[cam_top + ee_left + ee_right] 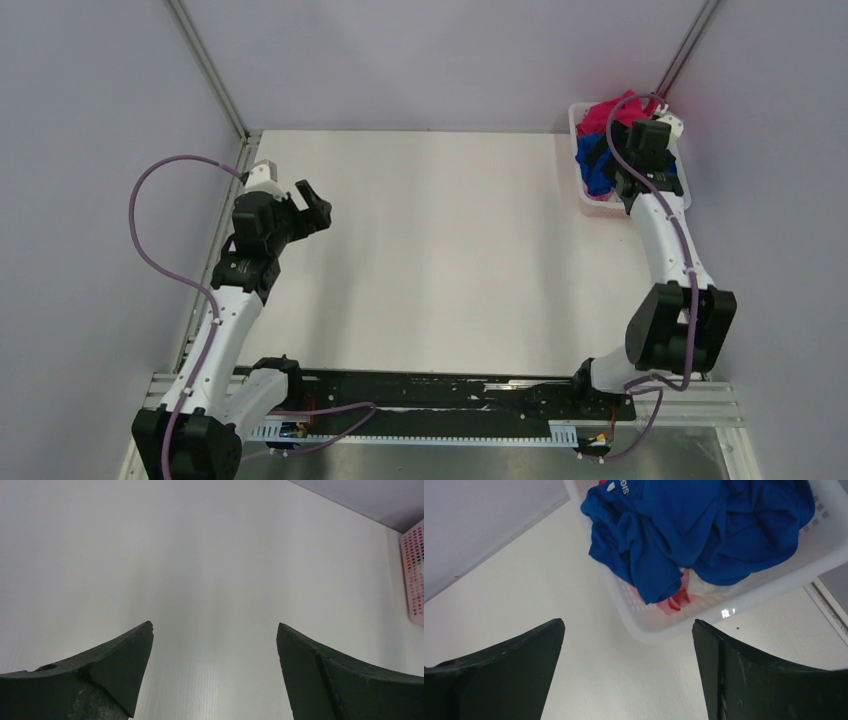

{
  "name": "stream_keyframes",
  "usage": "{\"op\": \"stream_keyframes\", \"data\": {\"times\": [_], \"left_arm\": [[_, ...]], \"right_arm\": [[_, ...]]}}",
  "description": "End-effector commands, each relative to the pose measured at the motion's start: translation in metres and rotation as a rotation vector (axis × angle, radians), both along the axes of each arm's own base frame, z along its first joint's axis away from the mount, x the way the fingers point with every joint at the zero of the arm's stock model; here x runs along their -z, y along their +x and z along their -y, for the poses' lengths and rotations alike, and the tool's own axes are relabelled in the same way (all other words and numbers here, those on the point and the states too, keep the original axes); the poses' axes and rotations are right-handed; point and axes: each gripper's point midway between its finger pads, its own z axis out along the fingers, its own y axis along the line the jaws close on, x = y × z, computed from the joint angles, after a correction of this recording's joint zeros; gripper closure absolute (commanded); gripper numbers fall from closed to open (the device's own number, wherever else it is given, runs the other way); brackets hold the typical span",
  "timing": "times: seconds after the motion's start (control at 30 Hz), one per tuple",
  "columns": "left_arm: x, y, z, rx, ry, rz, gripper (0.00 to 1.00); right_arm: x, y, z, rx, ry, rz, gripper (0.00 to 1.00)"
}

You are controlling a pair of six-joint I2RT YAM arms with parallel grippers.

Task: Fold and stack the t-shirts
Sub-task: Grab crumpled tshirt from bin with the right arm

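Hovering well to the left of the basket [598, 208], the left gripper [318, 203] hangs over the table [440, 250], jaws spread wide with nothing between them. Inside the basket the t-shirts lie crumpled together, the blue t-shirt [704, 525] uppermost and the pink t-shirt [605, 112] bunched at the basket's far end. The right gripper [628, 625] hangs just above the basket's near rim, jaws likewise spread and empty. The cloth looks light and limp. A pinch on the loose blue fold nearest that rim seems the best hold, though it may drag the pink one along.
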Motion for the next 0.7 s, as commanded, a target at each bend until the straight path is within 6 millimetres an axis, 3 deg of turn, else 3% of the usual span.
{"op": "stream_keyframes", "data": {"times": [0.0,0.1,0.13,0.23,0.27,0.33,0.4,0.43,0.53,0.67], "left_arm": [[-0.002,0.006,-0.001,-0.003,0.009,0.021,0.0],[0.001,0.007,-0.002,-0.005,0.012,0.009,0.0],[0.002,0.007,-0.002,-0.005,0.013,0.006,0.0],[0.004,0.008,-0.002,-0.006,0.012,-0.001,0.0],[0.004,0.009,-0.002,-0.006,0.012,-0.003,0.0],[0.005,0.01,-0.002,-0.006,0.012,-0.006,0.0],[0.006,0.01,-0.002,-0.006,0.012,-0.008,0.0],[0.006,0.01,-0.002,-0.007,0.013,-0.007,0.0],[0.006,0.011,-0.001,-0.006,0.01,-0.005,0.0],[0.005,0.011,0.001,0.004,-0.001,0.001,0.0]], "right_arm": [[0.014,0.033,0.04,0.081,-0.081,-0.097,0.0],[0.033,0.057,0.063,0.136,-0.097,-0.144,0.01],[0.048,0.066,0.069,0.139,-0.088,-0.17,0.04],[0.059,0.09,0.086,0.156,-0.082,-0.174,0.16],[0.059,0.096,0.09,0.161,-0.087,-0.169,0.25],[0.057,0.106,0.097,0.168,-0.1,-0.158,0.6],[0.044,0.109,0.099,0.162,-0.114,-0.13,0.9],[0.034,0.109,0.098,0.161,-0.119,-0.11,0.99],[-0.007,0.098,0.098,0.168,-0.15,-0.033,1.0],[-0.082,0.072,0.098,0.192,-0.204,0.105,1.0]]}}
